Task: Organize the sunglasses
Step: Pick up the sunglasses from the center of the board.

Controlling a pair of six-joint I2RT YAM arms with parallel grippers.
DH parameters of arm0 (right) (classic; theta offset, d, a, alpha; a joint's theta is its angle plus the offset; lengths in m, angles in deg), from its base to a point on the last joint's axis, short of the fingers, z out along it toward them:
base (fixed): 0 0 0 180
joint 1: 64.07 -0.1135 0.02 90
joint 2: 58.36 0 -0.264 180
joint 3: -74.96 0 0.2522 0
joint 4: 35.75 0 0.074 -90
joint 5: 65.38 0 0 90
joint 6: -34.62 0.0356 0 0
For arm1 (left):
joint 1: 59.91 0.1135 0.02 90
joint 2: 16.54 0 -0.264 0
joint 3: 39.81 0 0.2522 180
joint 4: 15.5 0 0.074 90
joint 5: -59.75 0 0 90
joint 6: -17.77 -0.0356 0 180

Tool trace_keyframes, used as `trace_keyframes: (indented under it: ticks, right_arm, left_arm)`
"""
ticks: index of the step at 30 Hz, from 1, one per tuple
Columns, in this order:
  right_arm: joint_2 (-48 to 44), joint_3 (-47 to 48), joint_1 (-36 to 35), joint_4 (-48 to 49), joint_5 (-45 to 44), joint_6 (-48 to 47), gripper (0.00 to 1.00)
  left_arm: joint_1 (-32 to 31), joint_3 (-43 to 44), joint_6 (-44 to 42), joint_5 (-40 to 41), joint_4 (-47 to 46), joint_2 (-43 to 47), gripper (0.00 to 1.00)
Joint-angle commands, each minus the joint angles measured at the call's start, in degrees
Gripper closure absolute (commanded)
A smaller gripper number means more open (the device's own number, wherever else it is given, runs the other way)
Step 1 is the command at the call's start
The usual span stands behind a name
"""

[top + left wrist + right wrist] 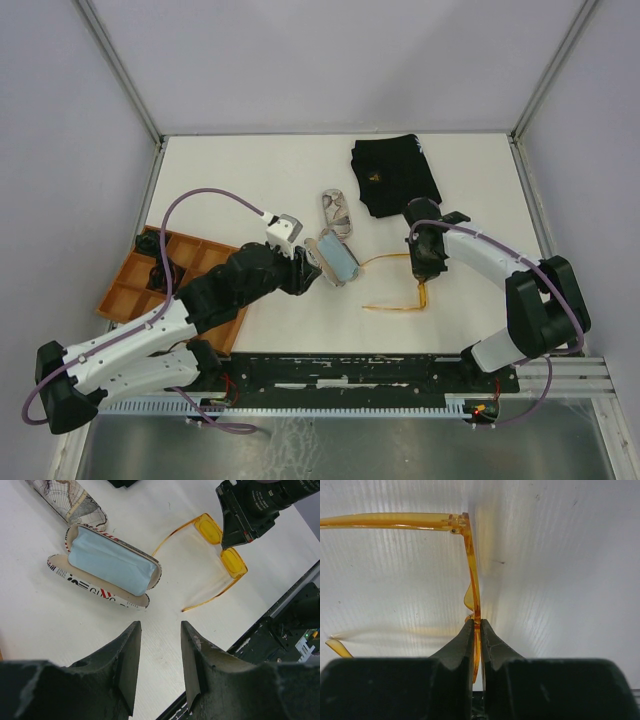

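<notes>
Toward near edge of tabletop: right hand clamped on amber sunglasses front; opened case with blue cloth just beside; left hand narrowly parted, empty.

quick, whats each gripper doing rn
left gripper: open, empty
right gripper: closed on orange sunglasses

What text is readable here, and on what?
Nothing can be quoted.
open glasses case: newsprint-style letters on its shell, inverted and cut off, unreadable.
map-print case: any labels too small to read.
black fabric: small gold mark, too small to read.
orange sunglasses: no marking visible.
</notes>
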Motion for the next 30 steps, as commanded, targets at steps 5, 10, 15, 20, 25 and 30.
trace_keyframes:
  ticks: [5,10,15,20,25,30]
  right_arm:
    - [-1.87,0.29,0.24,3.92,-0.29,2.69,0.83]
    - [-1.75,0.21,0.31,3.81,-0.38,2.46,0.78]
    - [-1.53,0.04,0.34,3.89,-0.49,2.15,0.78]
    - [-1.69,-0.1,0.29,3.7,-0.56,2.06,0.79]
    - [-1.19,-0.32,0.27,3.64,-0.51,1.92,0.79]
    - [-0.76,-0.51,0.31,3.66,-0.75,1.73,0.82]
  left_arm:
    - [0.04,0.3,1.25,0.55,-2.03,-0.21,0.56]
    - [0.09,0.42,1.3,0.29,-2.28,-0.79,0.56]
    - [0.03,0.63,1.32,-0.07,-2.57,-1.34,0.56]
    - [0.04,0.73,1.27,-0.27,-2.75,-1.79,0.56]
    - [0.03,0.52,1.37,-0.36,-2.74,-1.66,0.56]
    - [0.12,0.04,1.89,-0.18,-2.94,-1.14,0.56]
